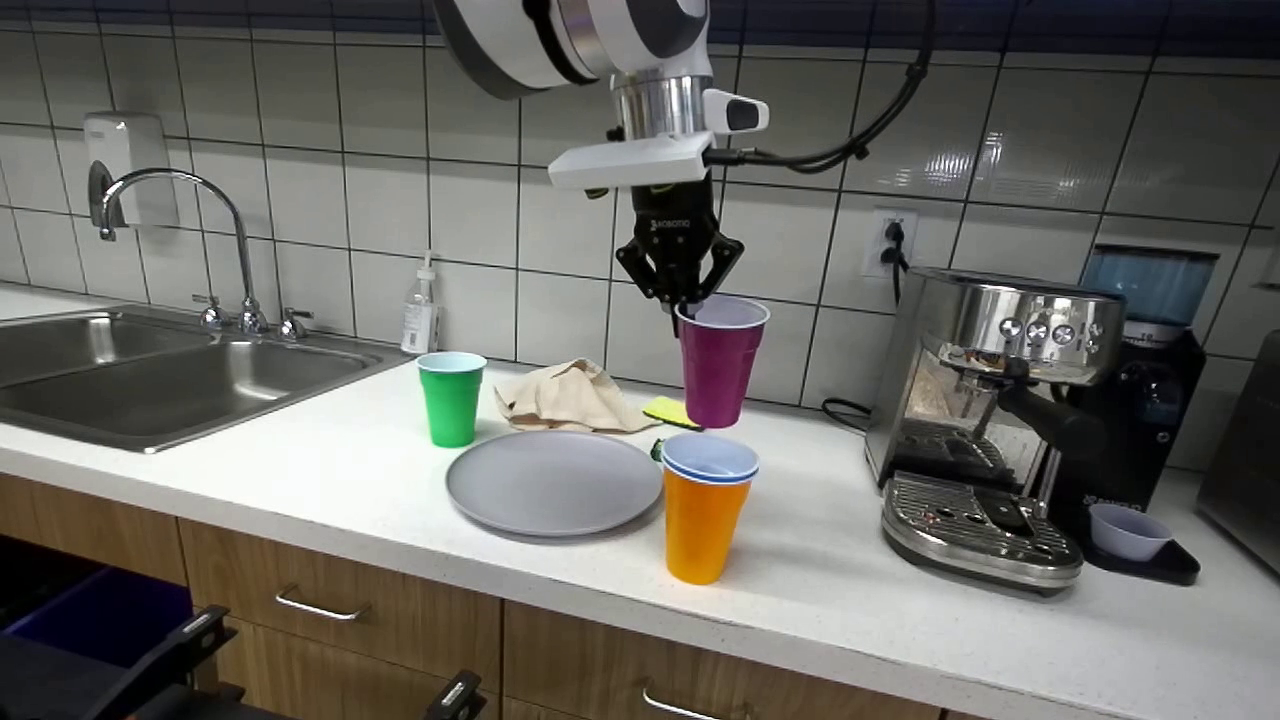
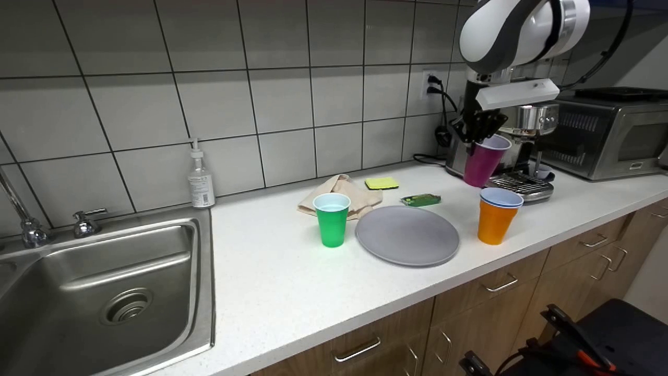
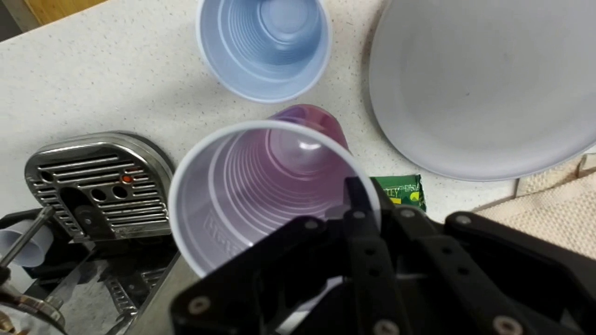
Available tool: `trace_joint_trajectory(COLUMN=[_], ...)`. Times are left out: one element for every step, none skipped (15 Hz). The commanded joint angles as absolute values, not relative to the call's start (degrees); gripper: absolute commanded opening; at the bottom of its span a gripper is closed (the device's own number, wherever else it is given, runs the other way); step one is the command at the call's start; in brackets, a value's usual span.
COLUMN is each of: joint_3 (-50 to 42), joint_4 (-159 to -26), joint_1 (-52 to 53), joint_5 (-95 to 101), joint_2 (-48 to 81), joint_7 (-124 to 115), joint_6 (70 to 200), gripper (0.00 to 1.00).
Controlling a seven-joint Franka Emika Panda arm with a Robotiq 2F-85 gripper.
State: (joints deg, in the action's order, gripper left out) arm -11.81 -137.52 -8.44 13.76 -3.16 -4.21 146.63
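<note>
My gripper is shut on the rim of a purple cup, one finger inside the wall and one outside, as the wrist view shows. The cup hangs slightly tilted in the air, mouth up, its inside pale with nothing in it. Below and nearer the counter's front stands an orange cup with a blue cup nested in it. A grey plate lies beside that stack. On the plate's far side from it stands a green cup, upright.
A green packet, a yellow sponge and a beige cloth lie behind the plate. A steel espresso machine stands close to the held cup, with a microwave beyond. The sink and soap bottle are at the opposite end.
</note>
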Motion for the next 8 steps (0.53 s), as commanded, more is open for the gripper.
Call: trace_joint_trajectory(joint_3=[-11.13,-11.11,-11.09,-11.07,-11.03,-11.0,-10.97,-10.94], joint_4=[-139.37,-139.63,-139.82,-140.09,-140.36,-140.78,-141.18,-141.48], joint_1=[-9.72,-9.8,-9.86,-9.95,-10.03,-10.13,-10.22,-10.31], joint_5=[15.47,15.52,15.53,15.57,15.67,15.73,15.75,15.85], joint_2=[-6.53,-7.0,-7.37,-7.84,-8.24,-8.76,-9.21,-9.52], joint_7=[-3.68,-3.67,-3.65,-3.65,-3.71,-3.69,-3.65,-3.72], joint_6=[144.32,143.98,143.72,143.47,143.26,143.03,142.7,142.44], gripper=[0.01,0.01,0.01,0.01,0.01,0.01,0.01,0.01])
